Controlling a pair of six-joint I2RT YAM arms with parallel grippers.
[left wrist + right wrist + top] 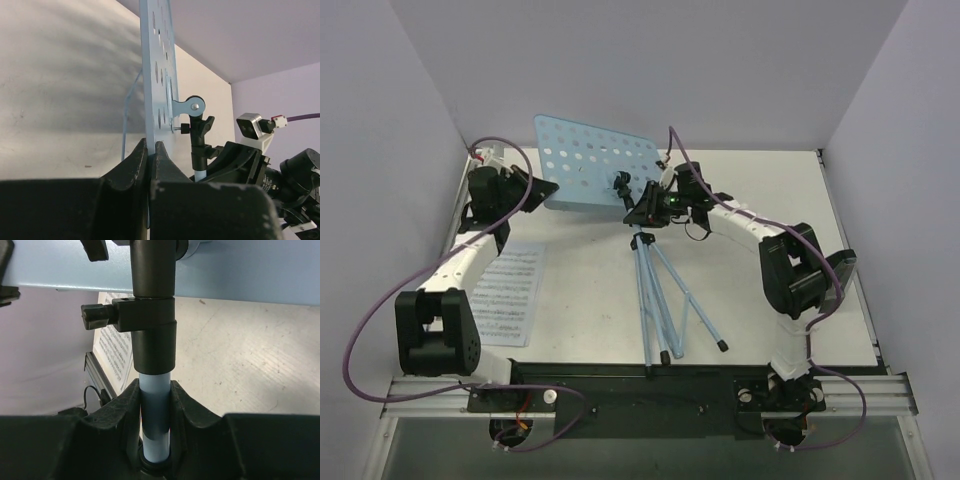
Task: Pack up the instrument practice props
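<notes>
The light-blue hole-punched music stand (590,165) stands mid-table with its tray tilted and its thin tripod legs (655,300) partly spread. My left gripper (542,190) is shut on the tray's left edge. In the left wrist view the tray (159,75) runs edge-on between the closed fingers of the left gripper (151,145). My right gripper (655,205) is shut on the stand's pole just under the tray. In the right wrist view the blue pole (156,405) sits pinched in the right gripper (156,390), below a black collar (152,325). A white sheet-music page (505,290) lies flat at the left.
Grey walls close in the table on the left, back and right. The black rail (650,375) with both arm bases runs along the near edge. The sheet-music page (114,347) shows behind the pole in the right wrist view. The right arm's wrist camera (255,127) sits close beside the tray.
</notes>
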